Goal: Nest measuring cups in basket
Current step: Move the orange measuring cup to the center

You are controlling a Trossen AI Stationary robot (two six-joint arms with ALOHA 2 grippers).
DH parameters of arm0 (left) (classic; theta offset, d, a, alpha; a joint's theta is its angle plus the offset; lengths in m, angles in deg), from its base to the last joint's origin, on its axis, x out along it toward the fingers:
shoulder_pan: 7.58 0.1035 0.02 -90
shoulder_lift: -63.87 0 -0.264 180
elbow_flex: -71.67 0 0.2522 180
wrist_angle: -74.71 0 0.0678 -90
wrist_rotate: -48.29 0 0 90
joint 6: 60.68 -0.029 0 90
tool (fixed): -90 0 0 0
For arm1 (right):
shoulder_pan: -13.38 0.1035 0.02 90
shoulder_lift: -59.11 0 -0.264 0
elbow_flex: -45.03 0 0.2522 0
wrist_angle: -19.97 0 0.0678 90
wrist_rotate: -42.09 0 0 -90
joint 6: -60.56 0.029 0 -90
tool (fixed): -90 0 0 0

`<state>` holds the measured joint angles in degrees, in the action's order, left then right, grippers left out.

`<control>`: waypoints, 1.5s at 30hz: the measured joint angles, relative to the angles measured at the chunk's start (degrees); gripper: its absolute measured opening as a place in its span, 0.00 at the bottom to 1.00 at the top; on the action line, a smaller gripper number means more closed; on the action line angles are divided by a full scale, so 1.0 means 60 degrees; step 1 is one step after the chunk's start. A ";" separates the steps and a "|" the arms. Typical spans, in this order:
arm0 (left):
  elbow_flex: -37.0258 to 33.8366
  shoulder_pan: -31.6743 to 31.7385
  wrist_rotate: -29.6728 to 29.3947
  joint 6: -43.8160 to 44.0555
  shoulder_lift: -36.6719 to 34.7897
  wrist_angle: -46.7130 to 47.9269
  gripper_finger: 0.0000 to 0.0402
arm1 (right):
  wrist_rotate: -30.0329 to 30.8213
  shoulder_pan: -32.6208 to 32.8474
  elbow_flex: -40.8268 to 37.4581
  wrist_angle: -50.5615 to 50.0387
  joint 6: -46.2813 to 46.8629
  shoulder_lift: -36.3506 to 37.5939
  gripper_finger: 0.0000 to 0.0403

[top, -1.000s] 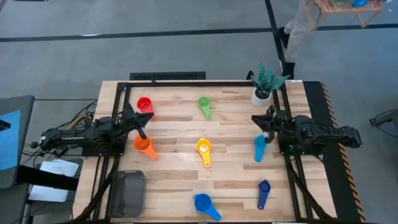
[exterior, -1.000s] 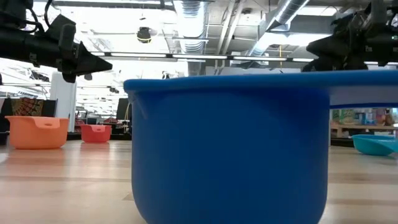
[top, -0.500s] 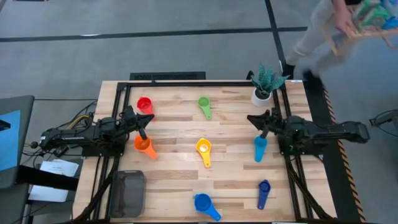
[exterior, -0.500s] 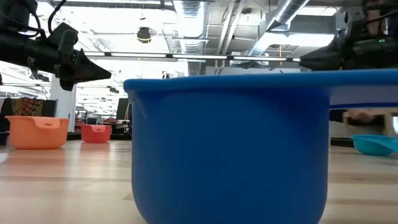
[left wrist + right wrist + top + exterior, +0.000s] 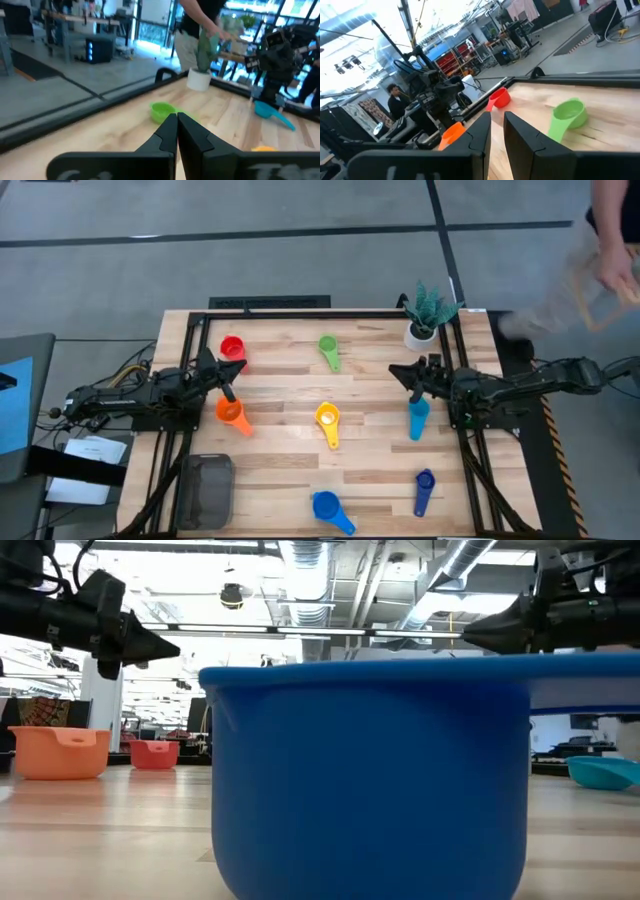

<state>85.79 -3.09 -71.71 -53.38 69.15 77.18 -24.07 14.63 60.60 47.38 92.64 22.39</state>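
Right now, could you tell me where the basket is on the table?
In the high view, the basket sits at the table's near-left corner, below the orange cup and left of the blue cup.

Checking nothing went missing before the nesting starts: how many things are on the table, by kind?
Measuring cups: 7 — red, orange, yellow, green, teal, blue, dark blue-purple
Basket: 1
Potted plant: 1
Total: 9

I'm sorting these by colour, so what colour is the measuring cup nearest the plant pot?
Teal; the high view shows it best.
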 joint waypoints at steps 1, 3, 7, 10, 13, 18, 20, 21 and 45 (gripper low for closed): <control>0.0000 0.0000 -0.0005 -0.0084 0.0000 -0.0132 0.00 | -0.0003 0.0014 0.0085 -0.0030 -0.0147 -0.0038 0.20; 0.0000 0.0000 -0.0011 -0.0150 0.0000 -0.0317 0.00 | -0.0024 0.0072 0.0319 -0.0013 -0.0556 -0.0082 0.23; 0.0000 0.0000 -0.0465 -0.0318 0.0000 -0.0379 0.00 | -0.0244 0.0096 0.0882 -0.0098 -0.1619 -0.0086 0.31; 0.0000 0.0000 -0.0950 -0.0343 0.0000 -0.0361 0.00 | -0.0233 0.0087 0.1235 -0.0121 -0.2476 -0.0085 0.40; 0.0000 0.0000 -0.1121 -0.0351 -0.0004 -0.0182 0.00 | -0.0156 -0.0041 0.1574 -0.0137 -0.3728 -0.0085 0.49; 0.0000 0.0000 -0.1315 -0.0054 0.0000 0.0399 0.01 | -0.0095 -0.0601 0.2012 -0.0415 -0.5178 -0.0081 0.59; 0.0000 0.0000 -0.1318 0.0511 0.0000 0.0504 0.03 | -0.0091 -0.1034 0.2419 -0.1486 -0.5192 -0.0081 0.59; 0.0000 0.0000 -0.1322 0.0753 0.0000 0.0509 0.05 | -0.0094 -0.1266 0.2690 -0.2342 -0.4956 -0.0081 0.59; 0.0546 -0.0015 0.0432 0.2229 0.2646 0.0514 0.19 | -0.2038 -0.1874 0.5399 -0.6812 -0.1892 -0.4303 0.50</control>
<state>89.07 -3.17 -69.11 -40.01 85.02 80.27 -36.30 3.39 92.99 6.51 81.29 -3.43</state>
